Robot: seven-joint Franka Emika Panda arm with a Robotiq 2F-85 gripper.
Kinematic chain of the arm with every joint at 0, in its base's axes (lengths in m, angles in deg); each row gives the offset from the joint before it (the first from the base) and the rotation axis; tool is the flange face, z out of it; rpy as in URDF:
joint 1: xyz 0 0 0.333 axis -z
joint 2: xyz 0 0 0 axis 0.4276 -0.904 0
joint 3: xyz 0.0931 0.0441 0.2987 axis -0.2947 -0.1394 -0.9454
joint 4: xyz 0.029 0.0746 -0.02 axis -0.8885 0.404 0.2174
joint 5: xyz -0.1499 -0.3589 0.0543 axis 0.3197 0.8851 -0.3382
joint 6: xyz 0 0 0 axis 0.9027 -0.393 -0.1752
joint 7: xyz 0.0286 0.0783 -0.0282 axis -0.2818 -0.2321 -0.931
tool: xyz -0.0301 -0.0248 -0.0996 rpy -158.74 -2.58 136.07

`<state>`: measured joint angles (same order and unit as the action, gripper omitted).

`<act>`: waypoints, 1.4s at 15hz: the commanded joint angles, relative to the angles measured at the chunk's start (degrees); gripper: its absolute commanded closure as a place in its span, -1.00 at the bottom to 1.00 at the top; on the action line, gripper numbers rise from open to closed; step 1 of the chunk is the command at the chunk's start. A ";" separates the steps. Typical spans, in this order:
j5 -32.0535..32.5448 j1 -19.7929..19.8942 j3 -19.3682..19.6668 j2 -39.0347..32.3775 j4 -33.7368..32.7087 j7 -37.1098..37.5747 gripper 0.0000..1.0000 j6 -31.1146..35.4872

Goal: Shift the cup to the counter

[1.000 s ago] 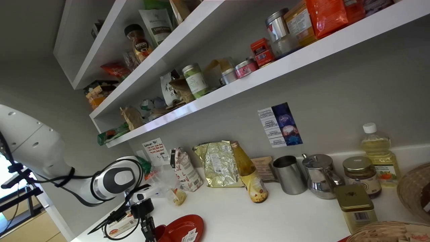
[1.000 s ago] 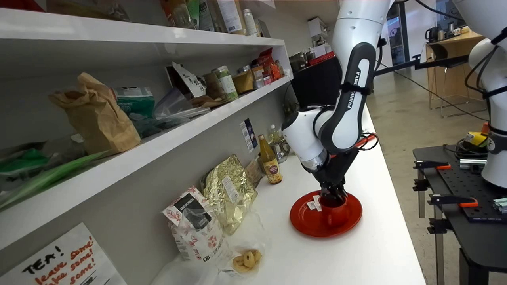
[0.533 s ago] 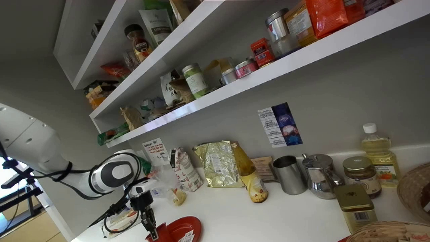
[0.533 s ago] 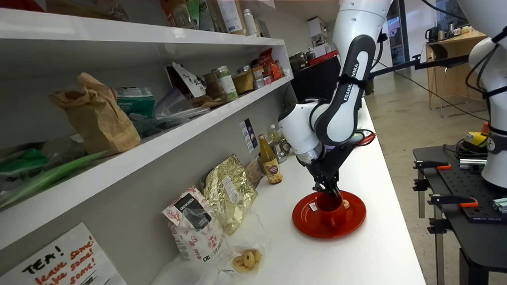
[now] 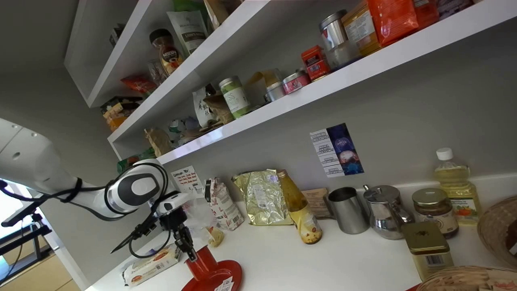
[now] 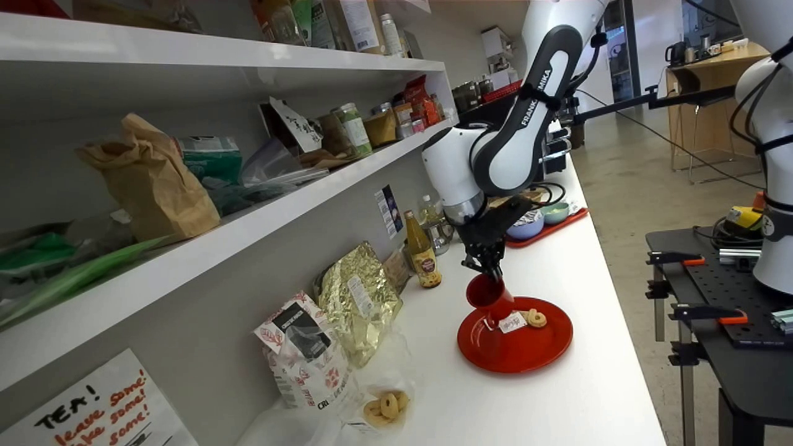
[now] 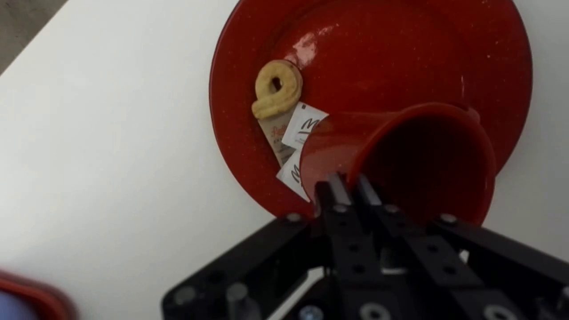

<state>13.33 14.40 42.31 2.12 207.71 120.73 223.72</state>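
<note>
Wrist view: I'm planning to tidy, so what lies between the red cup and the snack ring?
White packets and a brown packet show between the red cup and the snack ring in the wrist view.

In an exterior view the glossy red cup (image 6: 500, 305), pinched at its rim, tilts far over, its mouth facing ten o'clock, above the flat white counter (image 6: 526, 409), which runs from six o'clock toward one; in the wrist view the dark mouth faces three o'clock.

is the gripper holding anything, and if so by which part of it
Yes, the cup: the gripper pinches its wall at the rim, one finger inside and one outside.
</note>
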 commanded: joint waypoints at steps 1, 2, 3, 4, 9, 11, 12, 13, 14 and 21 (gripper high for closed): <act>1.02 1.67 1.31 2.24 0.05 -1.24 0.96 1.04; 1.30 2.32 1.87 2.64 0.23 -1.17 0.96 1.21; 1.66 2.92 2.37 2.97 0.38 -1.07 0.96 1.36; 1.91 3.78 3.04 3.33 0.60 -1.13 0.96 1.51; 2.78 8.19 6.85 3.66 1.13 -1.56 0.96 3.06; 2.39 10.01 8.22 3.10 1.23 -2.12 0.96 3.62; 2.09 10.86 8.81 2.69 1.23 -2.46 0.96 3.79; 1.64 11.67 9.24 2.30 1.27 -2.94 0.96 3.95; 1.03 12.43 9.52 1.85 1.25 -3.56 0.96 4.01; -7.77 14.74 8.58 -0.17 1.34 -10.01 0.96 2.85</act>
<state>9.02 28.61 51.66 2.64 209.15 113.89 226.08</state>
